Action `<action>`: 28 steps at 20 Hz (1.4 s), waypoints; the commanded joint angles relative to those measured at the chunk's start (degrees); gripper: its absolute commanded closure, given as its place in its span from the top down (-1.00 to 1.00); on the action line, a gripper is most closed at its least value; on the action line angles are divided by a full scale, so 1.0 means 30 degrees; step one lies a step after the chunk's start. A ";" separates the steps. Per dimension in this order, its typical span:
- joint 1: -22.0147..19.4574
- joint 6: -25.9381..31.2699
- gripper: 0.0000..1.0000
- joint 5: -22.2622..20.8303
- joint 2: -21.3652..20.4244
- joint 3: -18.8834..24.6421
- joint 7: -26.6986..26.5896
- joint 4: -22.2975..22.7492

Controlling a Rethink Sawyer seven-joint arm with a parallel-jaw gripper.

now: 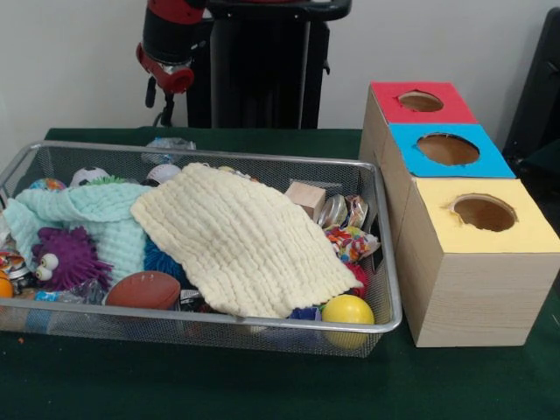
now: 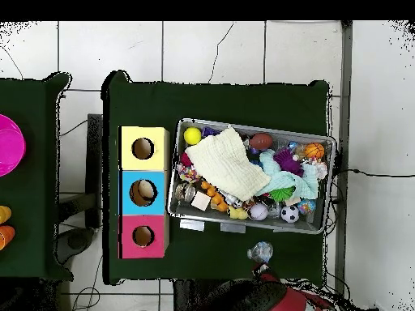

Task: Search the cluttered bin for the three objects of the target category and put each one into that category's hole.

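One arm (image 1: 171,48) hangs drawn back beyond the table's far edge, and its gripper is open. Nearer, the wire bin (image 1: 389,262) holds toys under a cream cloth (image 1: 241,241); a yellow ball (image 1: 347,309) sits in its near right corner. Right of it stand three boxes (image 1: 472,262), holes on top.

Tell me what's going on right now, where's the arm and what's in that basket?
Arm drawn back behind the wire bin, gripper open. Three box holes unobstructed. Cream cloth draped over the toys, hiding much.
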 commanded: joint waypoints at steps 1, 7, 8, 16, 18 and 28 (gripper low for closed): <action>-0.0141 -0.0189 1.00 0.0984 0.0070 0.2515 0.1513 -0.2017; -0.0180 -0.1251 1.00 0.0773 0.0153 0.2504 0.1673 -0.1948; -0.0183 -0.1497 1.00 0.0717 0.0187 0.2482 0.1693 -0.1945; -0.0321 -0.2796 1.00 0.0780 0.0977 0.2508 0.1942 -0.2050; -0.0379 -0.3649 1.00 0.0685 0.1242 0.2435 0.2002 -0.2058; -0.0563 -0.5034 1.00 0.0974 0.1869 0.2364 0.2188 -0.1761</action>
